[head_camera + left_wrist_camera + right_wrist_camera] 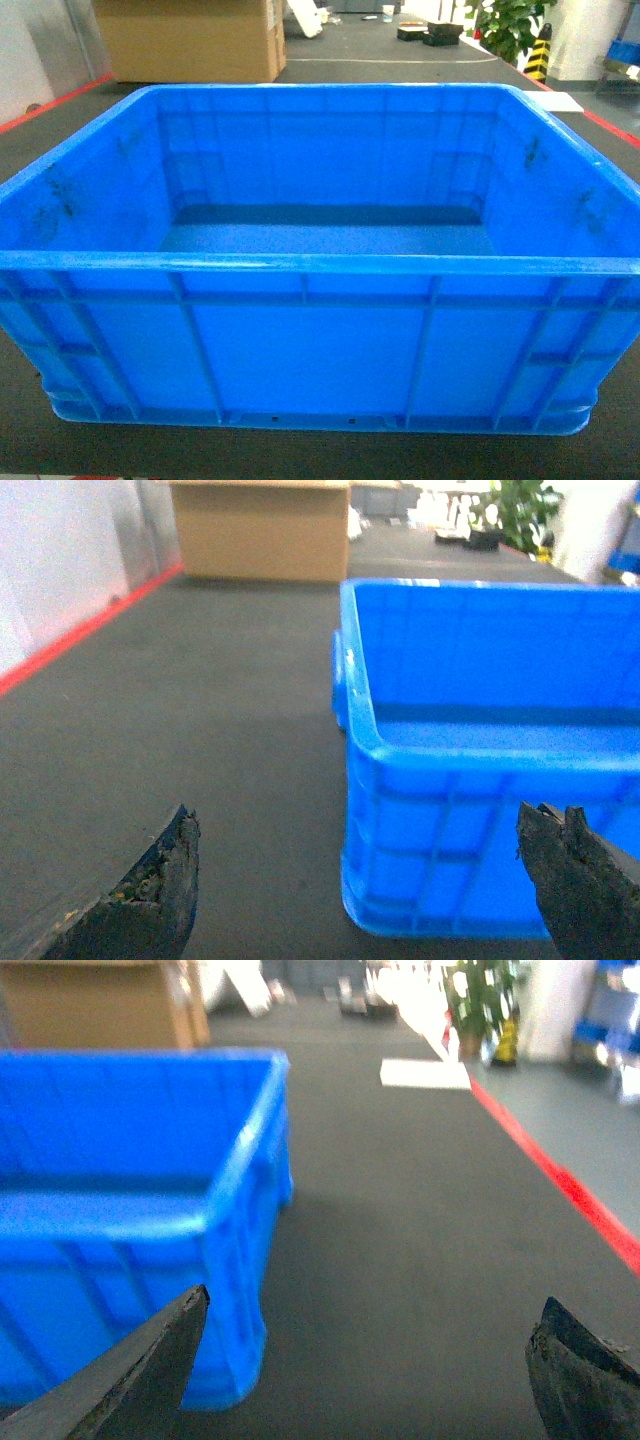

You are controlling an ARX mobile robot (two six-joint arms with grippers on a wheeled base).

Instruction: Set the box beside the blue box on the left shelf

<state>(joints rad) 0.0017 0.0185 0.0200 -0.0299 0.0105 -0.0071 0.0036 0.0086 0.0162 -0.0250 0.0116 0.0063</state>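
While both grippers' fingers [165, 900] gape open, the large bright-blue ribbed plastic crate [310, 350] looks rigid, bulky: grip opposite rims.

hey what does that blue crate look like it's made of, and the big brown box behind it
The blue crate looks like moulded plastic: uniform glossy colour, thick rim, ribbed walls. The brown box behind it looks like matte corrugated cardboard, though its surface is too distant to confirm.
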